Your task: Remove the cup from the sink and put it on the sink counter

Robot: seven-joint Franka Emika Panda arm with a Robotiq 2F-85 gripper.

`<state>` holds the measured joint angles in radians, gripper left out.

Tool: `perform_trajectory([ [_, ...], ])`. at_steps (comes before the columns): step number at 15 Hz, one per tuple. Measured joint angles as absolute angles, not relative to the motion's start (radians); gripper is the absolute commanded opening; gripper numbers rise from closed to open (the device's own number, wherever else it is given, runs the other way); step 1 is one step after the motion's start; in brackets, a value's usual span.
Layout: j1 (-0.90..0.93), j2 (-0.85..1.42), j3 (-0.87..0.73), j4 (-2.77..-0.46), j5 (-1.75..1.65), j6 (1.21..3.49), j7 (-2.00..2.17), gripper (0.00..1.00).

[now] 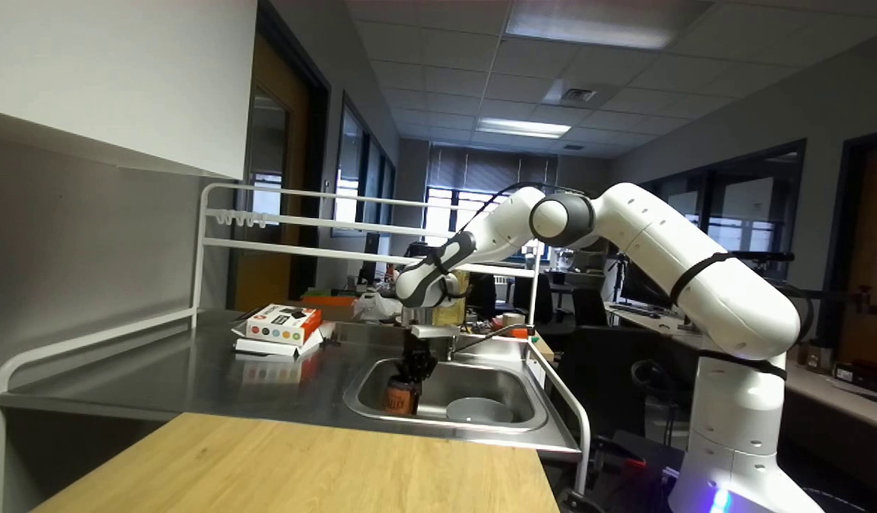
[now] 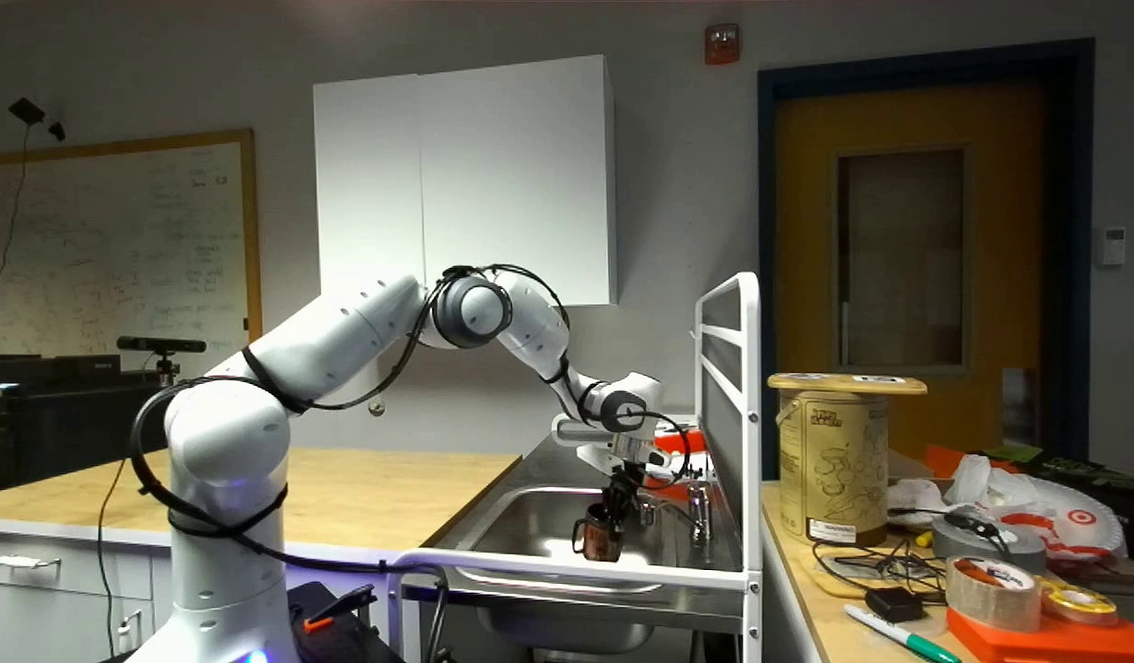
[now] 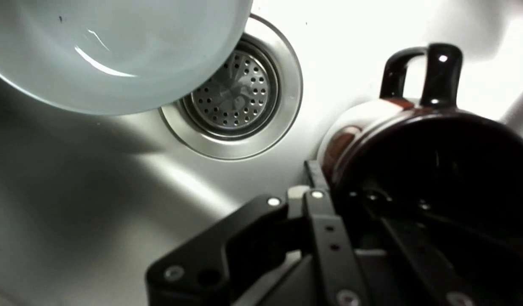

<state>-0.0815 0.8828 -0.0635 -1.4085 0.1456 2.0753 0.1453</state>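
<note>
Two fingers of the black, jointed gripper (image 3: 340,187) straddle the wall of a small reddish-brown cup (image 1: 400,400) with a glossy black handle (image 3: 442,74): at the right of the wrist view, one lies along the outside and the other dips into the dark mouth. The jaws stand close together, much nearer than the mouth is wide, and look pinched on that wall near the rim; the inner contact is lost in shadow, so its firmness cannot be judged. Taking a single wall rather than the whole body probably avoids a wide spread and suits a reach from above; the handle, toward the top of that view, stands free.

The cup is inside the rectangular stainless-steel sink (image 1: 452,385), at the basin's left end in an exterior view; whether its base touches the floor is unclear. A pale, glossy round bowl (image 3: 117,51) fills the wrist view's upper left, overlapping the perforated metal drain (image 3: 244,100) and apart from the jaws.

Lifting straight up past the rim seems next, then crossing to the flat, shiny steel sink counter (image 1: 196,381), at the left in an exterior view. A red-and-white cardboard box (image 1: 281,324) sits there, so the stretch lower in the frame looks handier. Held by one side, the cup may swing.
</note>
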Motion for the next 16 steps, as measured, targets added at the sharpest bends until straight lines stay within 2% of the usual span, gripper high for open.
perform_trajectory([
  [9, -0.074, 0.628, -0.094, -1.692, 0.132, 2.129, 0.169, 0.07],
  [16, 0.016, 0.475, -0.088, -1.779, 0.090, 2.221, 0.239, 0.07],
])
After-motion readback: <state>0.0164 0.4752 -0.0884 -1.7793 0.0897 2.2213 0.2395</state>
